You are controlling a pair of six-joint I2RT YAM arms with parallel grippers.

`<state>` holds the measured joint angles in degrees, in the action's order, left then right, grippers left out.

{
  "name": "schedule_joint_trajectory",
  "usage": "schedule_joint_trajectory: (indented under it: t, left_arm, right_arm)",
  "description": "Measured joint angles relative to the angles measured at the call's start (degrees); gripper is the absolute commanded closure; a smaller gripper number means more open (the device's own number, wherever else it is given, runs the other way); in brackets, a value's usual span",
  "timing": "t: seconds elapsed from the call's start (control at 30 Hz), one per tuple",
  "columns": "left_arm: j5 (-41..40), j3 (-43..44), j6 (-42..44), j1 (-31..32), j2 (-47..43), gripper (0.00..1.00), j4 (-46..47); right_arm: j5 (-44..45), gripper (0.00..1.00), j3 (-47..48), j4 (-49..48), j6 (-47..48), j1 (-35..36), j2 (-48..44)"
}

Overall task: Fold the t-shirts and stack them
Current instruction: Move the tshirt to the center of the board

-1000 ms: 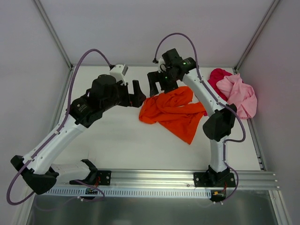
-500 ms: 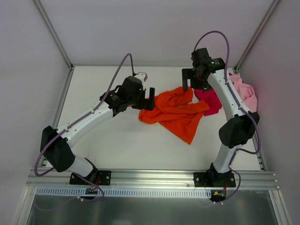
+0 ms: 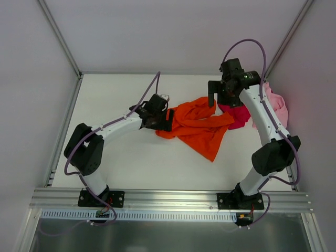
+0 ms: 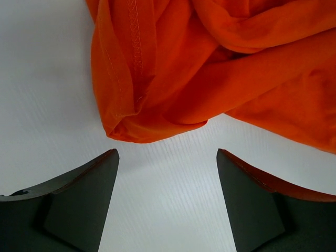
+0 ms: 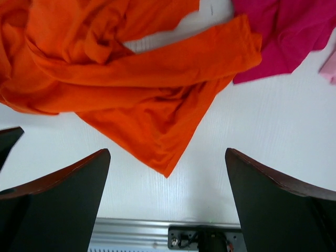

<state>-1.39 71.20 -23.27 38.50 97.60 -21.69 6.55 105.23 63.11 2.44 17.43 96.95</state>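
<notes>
Two arms are shown, the left arm (image 3: 118, 126) and the right arm (image 3: 262, 113), each built of white link shells joined by black joint housings, trailed by a looping purple cable (image 3: 244, 41), mounted on a black base plate (image 3: 100, 198), and ended, at the left gripper (image 4: 167, 152) and the right gripper (image 5: 168, 152), in black wedge-shaped fingers (image 4: 79, 205).

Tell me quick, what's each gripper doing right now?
Left gripper: open, holding nothing, at the orange shirt's edge.
Right gripper: open, holding nothing, over the orange shirt.
</notes>
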Motion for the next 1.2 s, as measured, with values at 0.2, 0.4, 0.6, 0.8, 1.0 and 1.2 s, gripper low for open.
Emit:
schedule_joint_trajectory:
  t: [0.2,0.4,0.6,0.8,1.0,1.2]
  left_arm:
    - [0.52,0.02,0.0,0.0,2.56,0.24,0.04]
    - [0.87,0.28,0.02,0.0,3.96,0.24,0.48]
    - [-0.02,0.79,0.44,0.0,4.7,0.24,0.37]
    - [-2.78,3.1,1.66,0.0,5.07,0.24,0.46]
    - [-4.04,4.92,2.51,-0.72,5.97,0.25,0.42]
    - [-4.24,6.12,2.99,-1.88,8.39,0.27,0.48]
  right_arm:
    - [-2.89,0.03,-12.0,-1.11,-1.97,0.0,-0.81]
    - [-2.97,0.03,-13.27,-1.42,-1.73,0.0,-1.46]
    - [-3.74,0.04,-16.09,-3.13,-1.14,0.0,-4.46]
    - [-6.21,0.07,-22.71,-3.76,-1.38,0.02,-5.57]
    - [-10.29,0.07,-35.52,-4.85,-3.41,0.74,-8.74]
    - [-11.89,0.07,-40.57,-4.74,-4.94,2.84,-13.94]
